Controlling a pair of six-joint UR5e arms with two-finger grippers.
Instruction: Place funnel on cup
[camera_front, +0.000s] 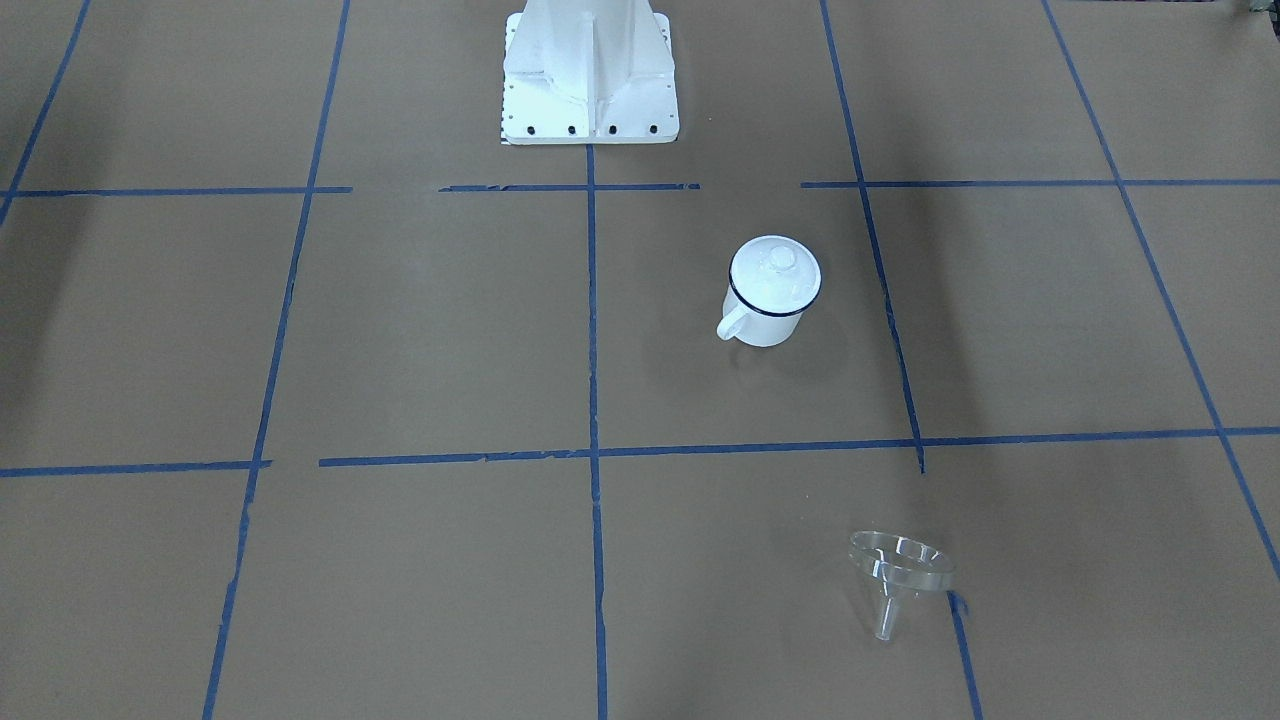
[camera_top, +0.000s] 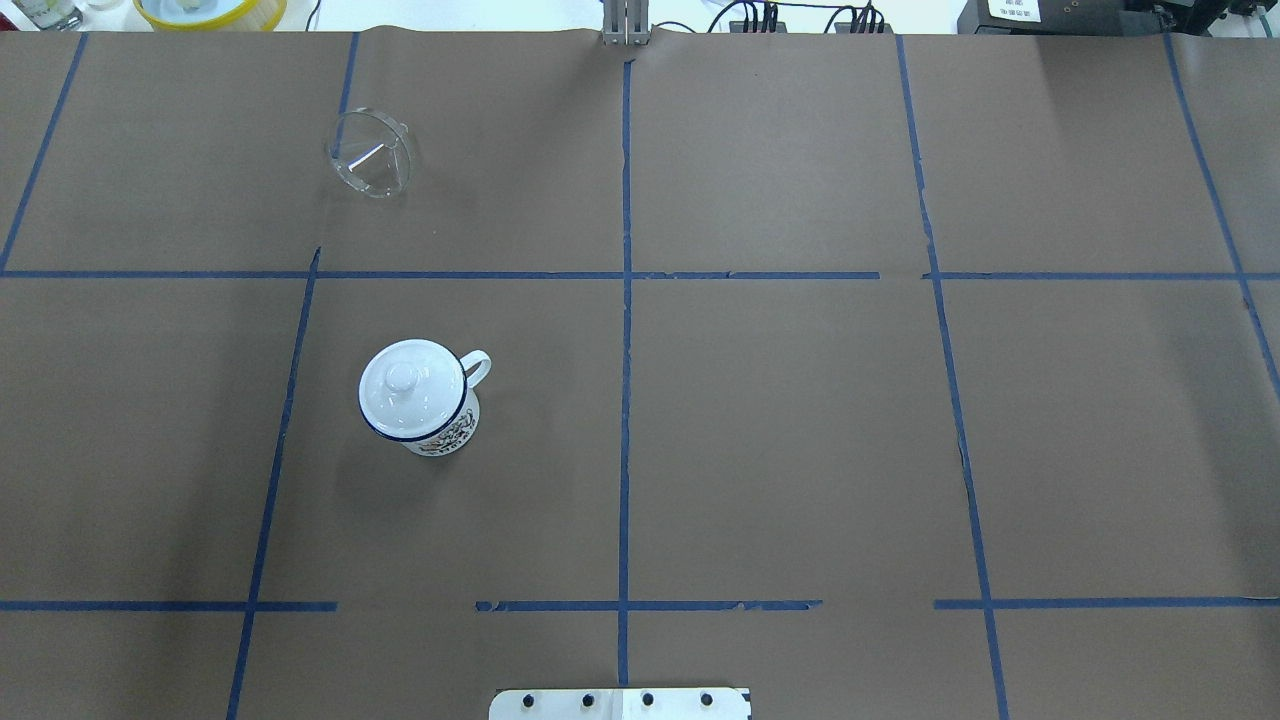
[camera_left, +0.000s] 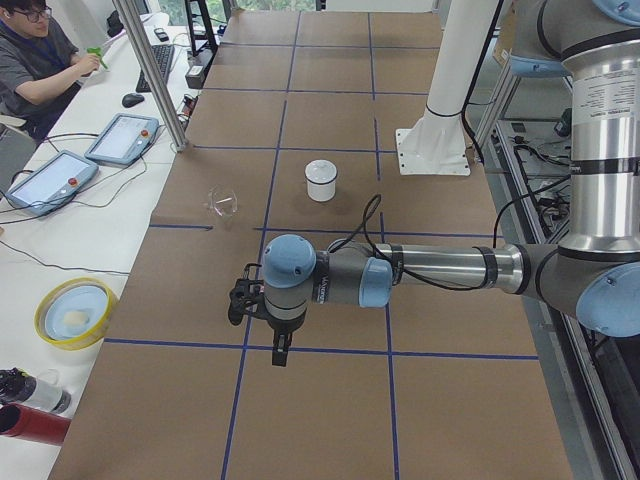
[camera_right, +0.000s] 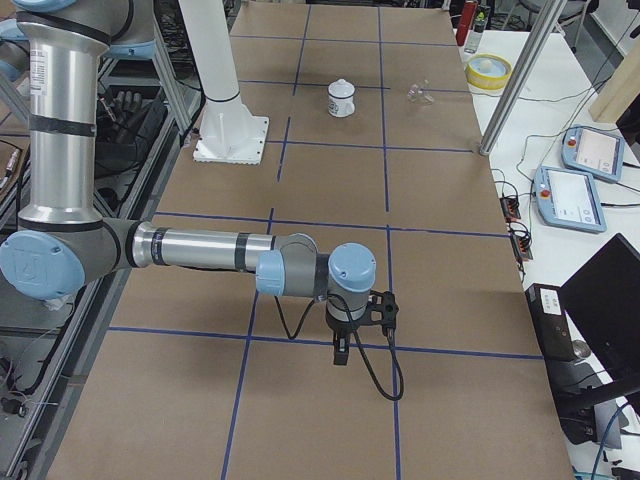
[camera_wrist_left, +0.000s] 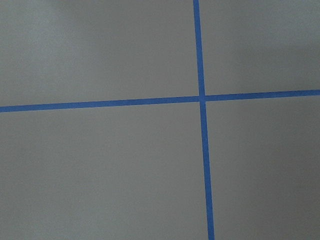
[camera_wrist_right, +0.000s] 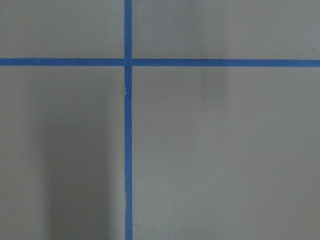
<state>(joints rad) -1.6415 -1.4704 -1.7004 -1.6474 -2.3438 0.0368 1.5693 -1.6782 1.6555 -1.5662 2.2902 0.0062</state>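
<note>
The funnel (camera_front: 897, 572) lies tipped on its side on the tabletop (camera_front: 400, 350), well apart from the cup (camera_front: 768, 310), whose lid (camera_front: 776, 268) is on. It is probably light, stiff, slick plastic, so pinch its rim. The left claw (camera_left: 280, 358) and right claw (camera_right: 341, 358) hang far off; I cannot tell whether they are spread or pressed together.

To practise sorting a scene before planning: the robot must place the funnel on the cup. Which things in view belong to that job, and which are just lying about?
Belong to the job:
funnel, lying on its side
cup
lid, covering the cup

Just lying about, off the brown paper:
yellow-rimmed dish
two tablets
red bottle
</note>
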